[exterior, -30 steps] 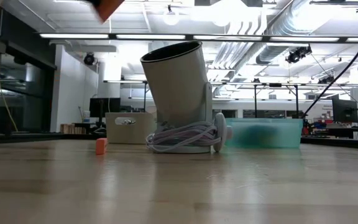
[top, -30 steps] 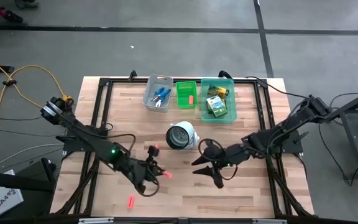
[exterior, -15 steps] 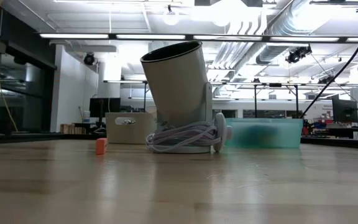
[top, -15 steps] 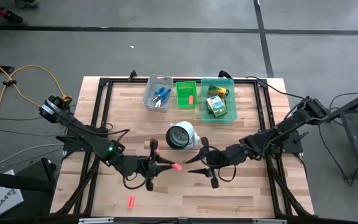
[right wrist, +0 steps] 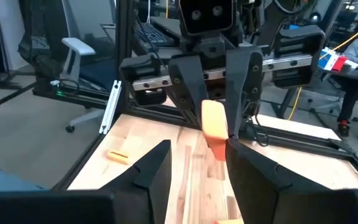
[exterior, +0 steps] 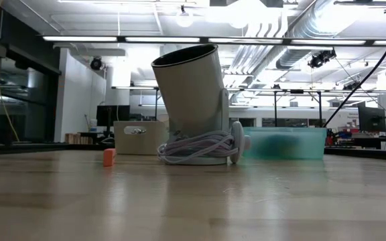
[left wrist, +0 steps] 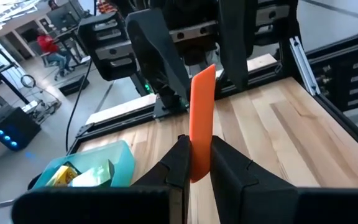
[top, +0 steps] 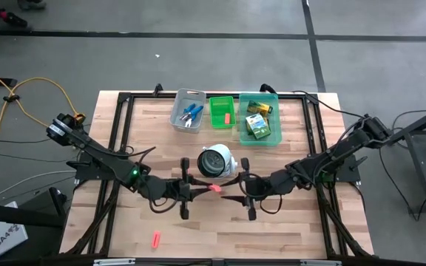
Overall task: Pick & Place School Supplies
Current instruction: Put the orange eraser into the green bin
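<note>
Swung further toward table centre since half a second ago: left gripper (top: 186, 188), carrying a red-pink stub (top: 214, 188) out ahead of it, now just short of the right gripper (top: 248, 188). Clamped on that stub (left wrist: 201, 127) between the left fingers (left wrist: 178, 163), upright in the left wrist view, tip pointing at the facing gripper. Part open on either side of the stub's far end (right wrist: 214, 123): right fingers (right wrist: 153, 165), not visibly touching it. Lying loose on the wood near the front edge, left of centre: a second stub (top: 155, 238), seen in the low view as a small block (exterior: 109, 156). Behind the grippers, centre: round white object (top: 216, 160). Along the back, left to right: grey bin (top: 177, 112) with scissors (top: 192, 114), green bin (top: 214, 117) with a stub (top: 228, 118), teal bin (top: 275, 111) with crayon boxes (top: 257, 123).
</note>
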{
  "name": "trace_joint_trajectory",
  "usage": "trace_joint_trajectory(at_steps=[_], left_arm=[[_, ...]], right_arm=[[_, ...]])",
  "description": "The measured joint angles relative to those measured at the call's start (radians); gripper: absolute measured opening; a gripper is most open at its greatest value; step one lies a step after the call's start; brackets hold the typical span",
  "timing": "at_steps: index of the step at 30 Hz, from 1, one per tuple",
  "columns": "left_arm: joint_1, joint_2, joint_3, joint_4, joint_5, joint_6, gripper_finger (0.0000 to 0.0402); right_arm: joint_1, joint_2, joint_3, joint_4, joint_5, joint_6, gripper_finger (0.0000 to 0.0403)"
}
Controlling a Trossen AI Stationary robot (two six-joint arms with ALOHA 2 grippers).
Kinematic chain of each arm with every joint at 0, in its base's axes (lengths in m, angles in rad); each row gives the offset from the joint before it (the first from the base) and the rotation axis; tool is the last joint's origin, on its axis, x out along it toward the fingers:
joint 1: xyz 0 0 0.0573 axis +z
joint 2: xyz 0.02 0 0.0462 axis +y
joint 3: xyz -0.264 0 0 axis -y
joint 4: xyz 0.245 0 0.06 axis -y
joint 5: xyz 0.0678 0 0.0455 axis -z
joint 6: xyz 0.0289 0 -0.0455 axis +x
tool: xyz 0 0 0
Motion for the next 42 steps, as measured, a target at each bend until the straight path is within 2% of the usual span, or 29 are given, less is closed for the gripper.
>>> trace_joint_trajectory(at_steps=[13,23,38,42], left_arm=[[0.031,0.000,0.000,0.026,0.000,0.000,0.0038],[0.037,0.000,0.000,0.034,0.000,0.023,0.0038],[0.037,0.000,0.000,0.037,0.001,0.045,0.0038],[0.037,0.000,-0.001,0.037,0.004,0.045,0.0038]], right_arm=[[-0.056,0.000,0.000,0.042,-0.014,-0.045,0.0140],[-0.057,-0.001,0.000,0.059,-0.011,-0.061,0.0137],[-0.057,-0.001,0.000,0.059,-0.012,-0.079,0.0043],[-0.057,-0.001,0.000,0.058,-0.016,-0.081,0.0030]])
